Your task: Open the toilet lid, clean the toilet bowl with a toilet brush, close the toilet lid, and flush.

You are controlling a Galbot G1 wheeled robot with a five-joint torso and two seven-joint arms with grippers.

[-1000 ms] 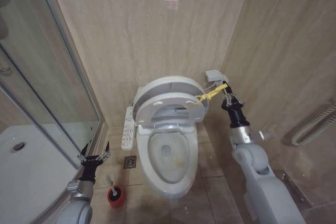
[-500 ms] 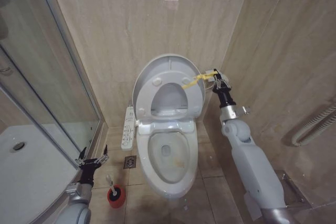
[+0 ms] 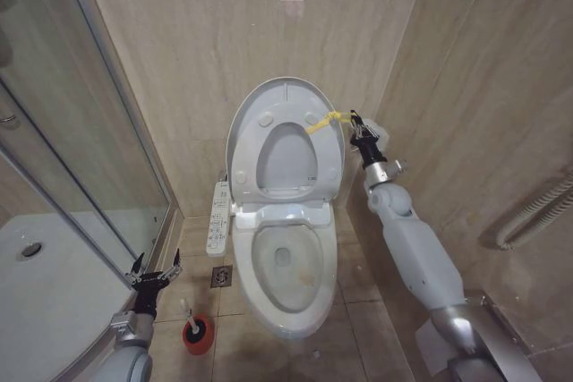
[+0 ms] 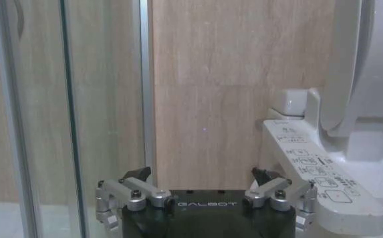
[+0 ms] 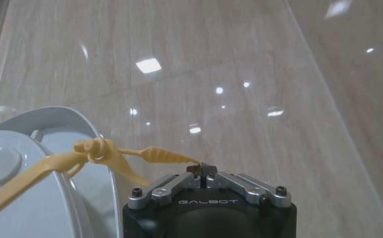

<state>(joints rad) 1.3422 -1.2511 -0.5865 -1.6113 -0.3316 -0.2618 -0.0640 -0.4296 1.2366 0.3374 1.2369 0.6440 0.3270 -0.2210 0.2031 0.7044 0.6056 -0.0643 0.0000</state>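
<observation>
1. From my head camera, the left gripper hung low at about eight o'clock, beside the glass shower door, its fingers spread apart and holding nothing; the left wrist camera confirmed the open fingers.
2. Just right of it, at about seven o'clock, the toilet brush stood in its red holder on the floor tiles, well apart from that gripper.
3. At centre, the toilet bowl lay uncovered, its button panel on the side at nine o'clock of the bowl.
4. Behind it, at twelve o'clock of the bowl, I saw the toilet lid stood upright against the wall, bumpers facing me.
5. The yellow ribbon ran from the lid's rim towards two o'clock.
6. At its far end the right gripper had its fingers together, apparently pinching the ribbon's tip; in the right wrist camera the ribbon met the closed fingertips.
</observation>
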